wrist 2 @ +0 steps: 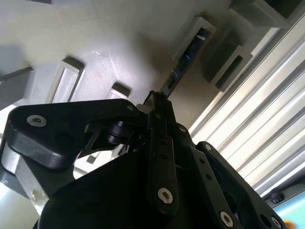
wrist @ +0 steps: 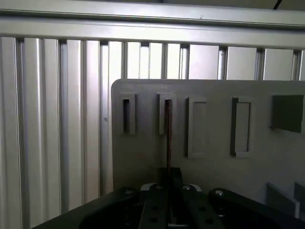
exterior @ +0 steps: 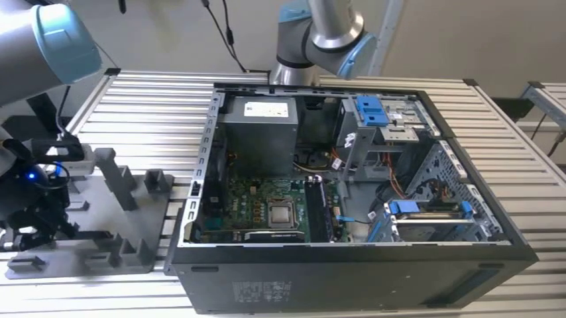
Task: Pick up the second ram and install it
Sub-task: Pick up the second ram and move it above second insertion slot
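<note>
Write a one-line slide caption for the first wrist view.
Black gripper at the thin dark memory stick standing edge-on in a slot of the grey plastic holder on a ribbed metal table.

No text can be read in any view. White label on the top face of the power supply, near its far edge: print too small to read. Pale printed block on the outer side panel of the computer case, by the panel's lower edge toward the exterior view's left: rows of print, illegible. The second ram: a bluish patch on its face in the second wrist view, with no characters to make out
</note>
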Motion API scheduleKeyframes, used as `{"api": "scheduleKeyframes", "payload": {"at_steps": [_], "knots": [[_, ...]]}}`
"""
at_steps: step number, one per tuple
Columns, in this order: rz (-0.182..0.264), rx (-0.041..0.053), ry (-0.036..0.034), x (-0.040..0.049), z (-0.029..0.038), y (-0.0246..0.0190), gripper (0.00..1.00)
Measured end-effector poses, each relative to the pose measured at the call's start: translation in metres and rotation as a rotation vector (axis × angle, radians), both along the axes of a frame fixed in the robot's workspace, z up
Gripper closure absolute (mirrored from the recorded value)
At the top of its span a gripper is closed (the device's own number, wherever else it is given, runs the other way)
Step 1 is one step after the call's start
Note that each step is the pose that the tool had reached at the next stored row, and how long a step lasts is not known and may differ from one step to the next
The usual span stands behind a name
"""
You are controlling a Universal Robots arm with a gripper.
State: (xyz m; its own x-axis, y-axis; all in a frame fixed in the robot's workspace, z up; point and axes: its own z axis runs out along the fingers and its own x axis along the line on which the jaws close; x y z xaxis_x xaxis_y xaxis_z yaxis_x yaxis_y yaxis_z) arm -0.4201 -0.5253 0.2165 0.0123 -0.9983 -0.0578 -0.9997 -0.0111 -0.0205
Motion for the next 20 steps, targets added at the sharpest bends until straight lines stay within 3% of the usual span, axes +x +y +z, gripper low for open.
{"api": "scheduleKeyframes", "payload": {"at_steps": [12,20], "knots": [[0.000,-0.0002,0.0001,0.0001,0.0542,0.0000,0.86],[-0.005,-0.0002,-0.0016,0.0000,0.0607,0.0000,0.86]]}}
